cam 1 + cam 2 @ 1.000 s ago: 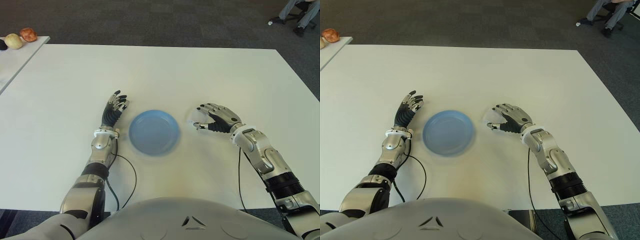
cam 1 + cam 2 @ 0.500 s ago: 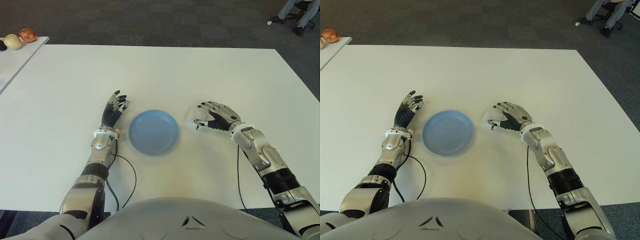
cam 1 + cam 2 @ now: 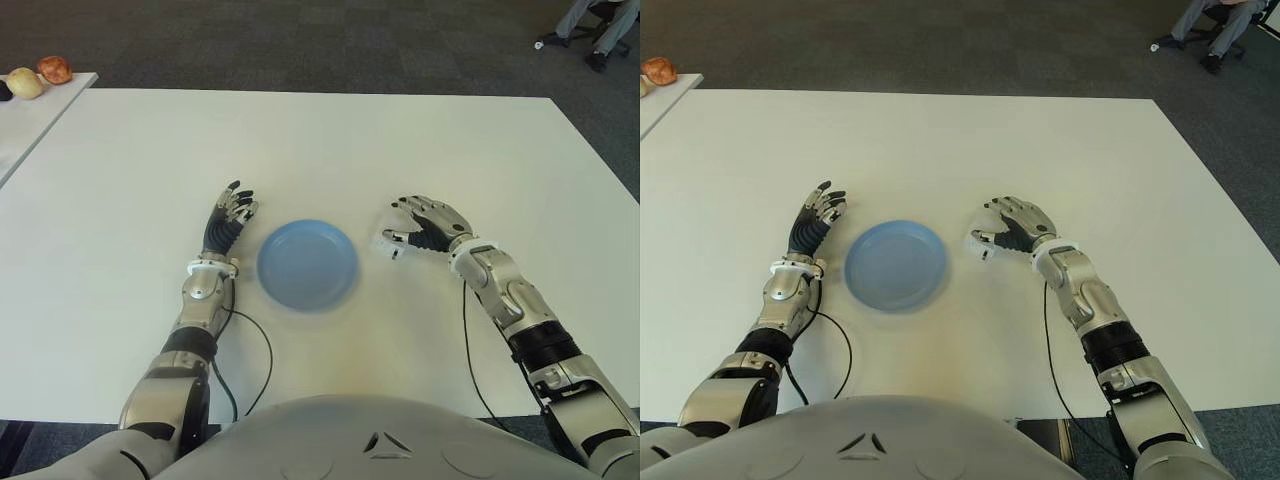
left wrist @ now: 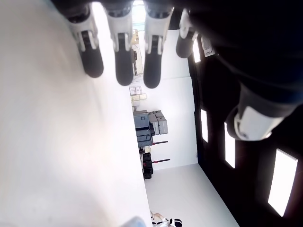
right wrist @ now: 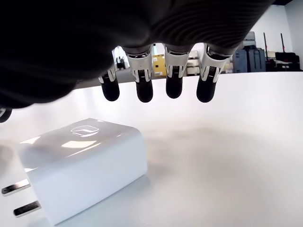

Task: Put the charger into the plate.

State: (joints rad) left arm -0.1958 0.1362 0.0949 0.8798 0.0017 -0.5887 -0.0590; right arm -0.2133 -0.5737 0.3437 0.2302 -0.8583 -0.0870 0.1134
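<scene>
Large white rectangular table (image 3: 320, 140) fills both eye views. Round shallow blue plastic plate (image 3: 307, 264) sits near the table's middle, nothing in it.

Small white block-shaped charger (image 5: 80, 165) with two metal prongs lies flat on the table, at 3 o'clock from the plate, just beside its rim but apart from it. In the eye views it shows as a small white piece (image 3: 390, 246) under the fingertips of the right hand (image 3: 428, 228).

Right hand: at 3 o'clock of the plate, palm down over the charger. Right wrist view shows four fingers (image 5: 144, 85) hanging extended above the table beyond the charger, tips clear of its body. Fingers open; no grip on the charger. Thumb contact cannot be judged.

Left hand (image 3: 226, 222): at 9 o'clock of the plate, just beside the rim, fingers straight and pointing to 12 o'clock. Left wrist view shows fingers (image 4: 122, 56) extended alongside the tabletop, holding nothing.

Second white table (image 3: 30, 110) at far 10 o'clock carries a few small rounded objects (image 3: 42, 76); identity not clear.
</scene>
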